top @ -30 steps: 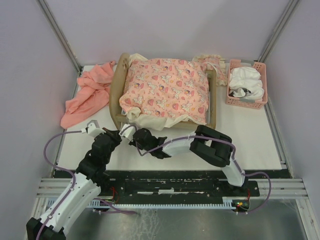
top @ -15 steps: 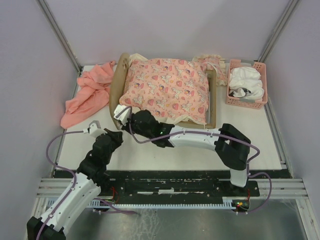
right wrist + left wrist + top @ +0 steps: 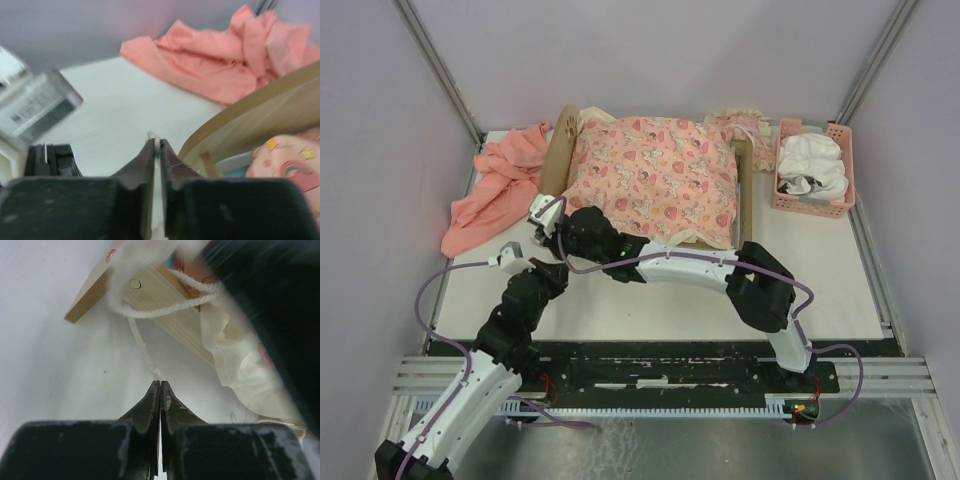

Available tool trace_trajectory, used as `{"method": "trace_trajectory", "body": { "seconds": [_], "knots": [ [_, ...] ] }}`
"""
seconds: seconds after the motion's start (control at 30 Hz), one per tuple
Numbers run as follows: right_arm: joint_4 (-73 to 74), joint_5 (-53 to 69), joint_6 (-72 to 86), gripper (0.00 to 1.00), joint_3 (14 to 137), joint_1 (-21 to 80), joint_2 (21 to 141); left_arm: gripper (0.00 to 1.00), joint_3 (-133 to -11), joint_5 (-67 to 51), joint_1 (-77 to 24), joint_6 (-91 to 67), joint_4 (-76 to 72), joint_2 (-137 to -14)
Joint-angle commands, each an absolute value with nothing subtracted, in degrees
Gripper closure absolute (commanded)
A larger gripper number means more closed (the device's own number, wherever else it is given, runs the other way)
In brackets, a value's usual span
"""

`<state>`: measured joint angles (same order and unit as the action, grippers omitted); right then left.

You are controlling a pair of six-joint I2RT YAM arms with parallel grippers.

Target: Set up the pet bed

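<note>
**Left tool** [image 3: 160,384]: closed tip to tip, low over the bench [image 3: 55,375]. A white cord [image 3: 145,347] runs straight from the bed frame into its tips and ends there. I judge it pinched, since the line is too straight to be lying free. Just ahead of and above this tool stands the near corner of the pet bed [image 3: 167,310], its light-wood rail crossed by a loop of the same cord. To the tool's right hangs a cream fabric edge [image 3: 235,365]. Further right, the dark body of the other arm blocks the view.

**Right tool** [image 3: 154,142]: fingers drawn to a hairline slit. A pale speck sits at the tips, too small to identify, so I cannot tell whether anything is held. The arm reaches across the front of the bed to get at the headboard end. The curved headboard [image 3: 260,105] lies immediately right of this tool. The salmon-pink cloth [image 3: 225,65] lies well beyond it on the bench.

**From above:** the pet bed sits ahead of both tools, and a pink patterned cushion [image 3: 655,180] covers its base. A pink basket [image 3: 847,170] of white cloths stands far to the right of both tools.

**Assessment:** both tools are gathered at one corner. One is likely holding the tie taut so the other can work it around the rail. Fastening of the cushion appears unfinished.

**Risk:** the thin cord may slip from the closed tips.
</note>
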<state>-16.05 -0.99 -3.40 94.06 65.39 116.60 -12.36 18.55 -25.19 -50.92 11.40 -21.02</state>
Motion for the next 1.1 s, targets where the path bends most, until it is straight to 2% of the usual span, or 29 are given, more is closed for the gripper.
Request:
{"method": "trace_trajectory", "body": {
  "seconds": [0.0,0.1,0.13,0.2,0.47,0.67,0.77,0.87,1.07],
  "knots": [
    [-17.2,0.6,-1.4,0.78,91.3,65.2,118.1,0.97,-13.6,17.4,-24.9,-50.5,7.5,-21.8],
    [-16.1,1.8,-1.8,0.55,89.7,64.5,116.8,0.97,-13.4,17.4,-24.9,-50.4,6.5,-22.3],
    [-15.9,3.2,-1.6,0.50,89.2,64.0,116.3,0.97,-13.4,17.6,-24.9,-50.2,6.1,-22.7],
    [-15.1,4.7,-0.9,0.46,88.5,63.4,115.4,0.97,-13.3,18.1,-24.8,-50.4,5.2,-23.5],
    [-20.0,3.9,-2.9,0.47,77.7,60.3,107.2,0.97,-15.2,17.9,-24.1,-50.7,2.7,-28.3],
    [-25.5,12.0,-31.3,0.45,63.5,60.3,100.4,0.97,-16.8,12.2,-20.3,-53.3,2.8,-30.5],
    [-22.8,17.3,-45.7,0.45,60.2,60.4,98.9,0.97,-17.7,10.7,-18.3,-53.4,2.8,-31.5],
    [-17.4,19.7,-59.0,0.45,60.5,61.2,100.5,0.97,-18.8,9.4,-16.6,-53.5,3.1,-32.1],
    [-12.7,13.3,-77.7,0.44,66.2,63.5,109.5,0.97,-21.0,9.5,-15.4,-55.7,6.6,-32.8]
  ]
}}
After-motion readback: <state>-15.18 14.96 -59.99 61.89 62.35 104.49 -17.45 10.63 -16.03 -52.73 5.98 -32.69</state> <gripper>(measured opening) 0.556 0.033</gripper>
